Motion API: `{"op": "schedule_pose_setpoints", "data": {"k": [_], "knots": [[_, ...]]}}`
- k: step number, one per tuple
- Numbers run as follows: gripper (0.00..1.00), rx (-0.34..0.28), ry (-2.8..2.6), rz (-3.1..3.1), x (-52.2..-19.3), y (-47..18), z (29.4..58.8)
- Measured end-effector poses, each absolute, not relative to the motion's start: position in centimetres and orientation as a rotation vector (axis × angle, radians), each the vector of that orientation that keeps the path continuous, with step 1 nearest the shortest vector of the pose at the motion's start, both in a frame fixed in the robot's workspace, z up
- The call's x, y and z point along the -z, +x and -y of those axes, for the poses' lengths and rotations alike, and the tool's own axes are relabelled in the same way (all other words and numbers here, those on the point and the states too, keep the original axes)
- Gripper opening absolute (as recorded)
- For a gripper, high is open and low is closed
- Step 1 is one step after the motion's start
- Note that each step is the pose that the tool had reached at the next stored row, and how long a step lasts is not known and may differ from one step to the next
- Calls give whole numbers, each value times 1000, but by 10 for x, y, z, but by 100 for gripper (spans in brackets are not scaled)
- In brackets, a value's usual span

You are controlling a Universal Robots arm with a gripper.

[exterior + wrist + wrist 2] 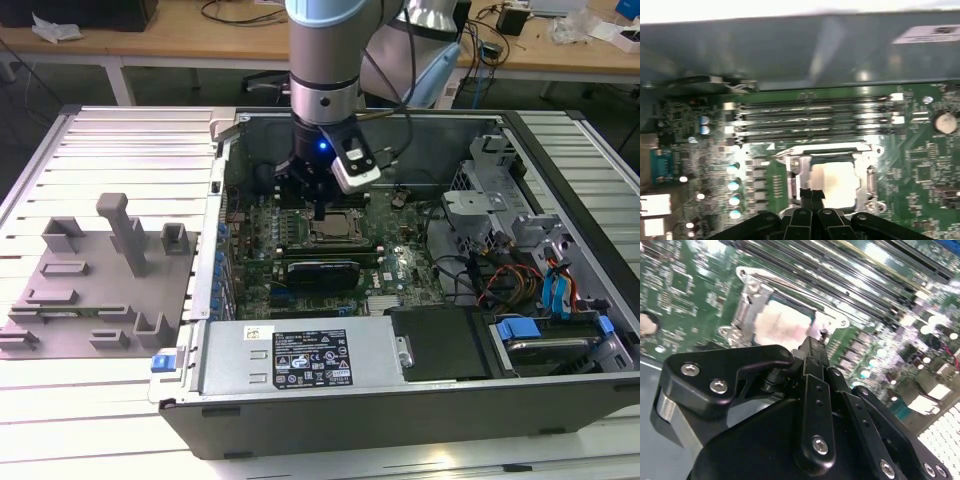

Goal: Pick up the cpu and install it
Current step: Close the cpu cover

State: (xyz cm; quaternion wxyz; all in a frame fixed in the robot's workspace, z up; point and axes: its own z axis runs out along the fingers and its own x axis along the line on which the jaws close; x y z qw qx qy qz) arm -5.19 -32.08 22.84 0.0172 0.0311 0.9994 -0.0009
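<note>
Nearest in the exterior view: the open computer case (400,420), lying on its side on a slatted metal table (90,420). Along its near wall, a silver power supply (230,360) bearing a black label (312,358) with white print and small marks, too fine to make out. On the exterior view's left, outside the case, a grey fixture plate (90,290) with upright blocks.

Further in, a green circuit board (400,240) with a dark card (322,270) standing across it.

Beyond the card, the gripper (318,212) pointing straight down at the socket frame (867,180), a blue light (322,147) glowing on the wrist. In both wrist views, black fingers (805,194) pressed together, tips (814,340) at the frame's edge; contact with it cannot be told.

Inside the frame, the cpu (835,182), pale and square, lying flat in the socket (782,322), just beside the fingertips.

Past the socket, four long memory slots (815,120) in a row.

Farther still, the case's grey wall with a blurred white sticker (930,34), unreadable.

Farthest, wooden benches (200,40) with cables.
</note>
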Motion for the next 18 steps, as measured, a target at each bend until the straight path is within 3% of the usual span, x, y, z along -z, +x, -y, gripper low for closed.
{"op": "schedule_pose_setpoints", "data": {"k": [18], "knots": [[11, 3, 96, -3106, -232, -31, 328]]}}
